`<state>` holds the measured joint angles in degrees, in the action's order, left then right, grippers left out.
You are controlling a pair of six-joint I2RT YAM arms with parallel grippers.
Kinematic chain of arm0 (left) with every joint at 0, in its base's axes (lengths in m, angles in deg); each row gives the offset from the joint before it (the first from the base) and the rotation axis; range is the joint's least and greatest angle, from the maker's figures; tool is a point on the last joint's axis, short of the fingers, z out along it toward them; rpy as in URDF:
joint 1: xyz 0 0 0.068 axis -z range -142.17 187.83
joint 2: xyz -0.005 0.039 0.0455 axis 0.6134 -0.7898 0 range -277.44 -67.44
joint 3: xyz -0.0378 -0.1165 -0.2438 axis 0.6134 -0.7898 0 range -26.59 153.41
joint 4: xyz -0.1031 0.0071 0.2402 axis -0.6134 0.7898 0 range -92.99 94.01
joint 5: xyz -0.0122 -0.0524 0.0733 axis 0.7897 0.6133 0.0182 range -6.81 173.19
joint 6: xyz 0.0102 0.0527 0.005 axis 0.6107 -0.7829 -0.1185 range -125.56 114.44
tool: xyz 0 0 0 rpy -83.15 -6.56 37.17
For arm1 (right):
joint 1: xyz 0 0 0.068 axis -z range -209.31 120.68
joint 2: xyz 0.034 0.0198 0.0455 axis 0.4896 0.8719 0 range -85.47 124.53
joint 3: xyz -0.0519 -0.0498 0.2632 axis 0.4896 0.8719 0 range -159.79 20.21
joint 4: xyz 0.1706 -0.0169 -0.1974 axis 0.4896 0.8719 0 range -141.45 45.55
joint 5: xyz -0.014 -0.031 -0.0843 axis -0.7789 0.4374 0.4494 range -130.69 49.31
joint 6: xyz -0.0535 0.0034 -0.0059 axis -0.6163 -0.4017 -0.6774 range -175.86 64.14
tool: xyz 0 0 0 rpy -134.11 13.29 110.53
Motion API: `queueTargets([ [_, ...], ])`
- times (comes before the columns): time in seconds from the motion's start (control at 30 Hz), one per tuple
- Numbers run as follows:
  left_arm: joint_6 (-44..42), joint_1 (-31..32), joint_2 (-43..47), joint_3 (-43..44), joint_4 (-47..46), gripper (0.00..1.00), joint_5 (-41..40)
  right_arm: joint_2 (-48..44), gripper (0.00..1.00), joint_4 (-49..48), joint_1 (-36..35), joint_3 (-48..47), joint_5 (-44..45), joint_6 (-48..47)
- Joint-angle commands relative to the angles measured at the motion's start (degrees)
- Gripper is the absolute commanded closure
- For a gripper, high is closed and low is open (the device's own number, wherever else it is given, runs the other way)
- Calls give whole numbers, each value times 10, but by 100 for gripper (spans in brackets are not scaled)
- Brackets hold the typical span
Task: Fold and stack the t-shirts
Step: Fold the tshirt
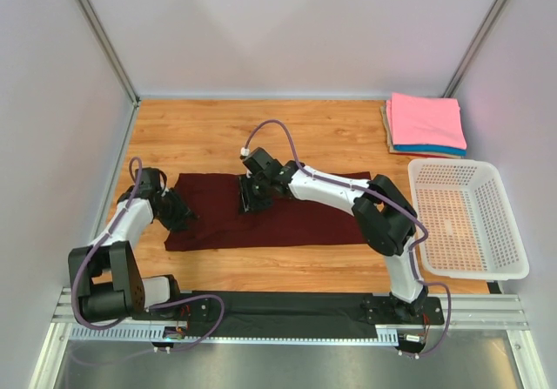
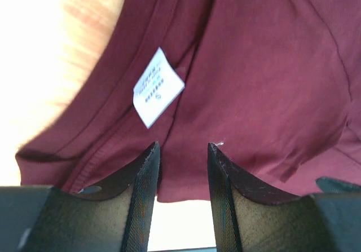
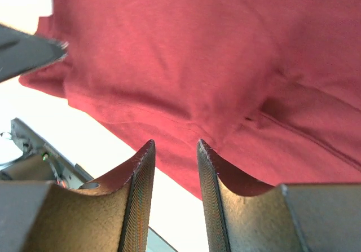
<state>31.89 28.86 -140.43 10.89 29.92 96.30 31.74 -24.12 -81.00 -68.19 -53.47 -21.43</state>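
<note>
A dark maroon t-shirt [image 1: 278, 215] lies spread flat across the middle of the table. My left gripper [image 1: 178, 215] is low at its left edge and open. In the left wrist view the gripper [image 2: 183, 147] straddles the hem of the shirt [image 2: 254, 77], just below the white neck label [image 2: 158, 87]. My right gripper [image 1: 252, 199] is over the shirt's upper middle and open. In the right wrist view it [image 3: 176, 145] hangs over the shirt [image 3: 197, 54] near its edge, with nothing between the jaws. A stack of folded shirts [image 1: 425, 121], pink on top of blue and tan, sits at the back right.
A white perforated basket [image 1: 509, 232] stands at the right, just in front of the folded stack. Grey walls close in the table on the left, back and right. Bare wood shows behind and in front of the maroon shirt.
</note>
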Motion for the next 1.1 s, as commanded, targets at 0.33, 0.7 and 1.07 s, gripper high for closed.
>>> queueTargets([
  [0.33,18,26,75,-49,-24,52,7,-7,60,13,-1,38,58,71],
  [0.7,35,27,56,-72,-63,55,24,-2,62,-25,0,55,38,91],
  [1.07,45,34,33,-72,-74,90,22,1,80,-31,2,61,38,88],
])
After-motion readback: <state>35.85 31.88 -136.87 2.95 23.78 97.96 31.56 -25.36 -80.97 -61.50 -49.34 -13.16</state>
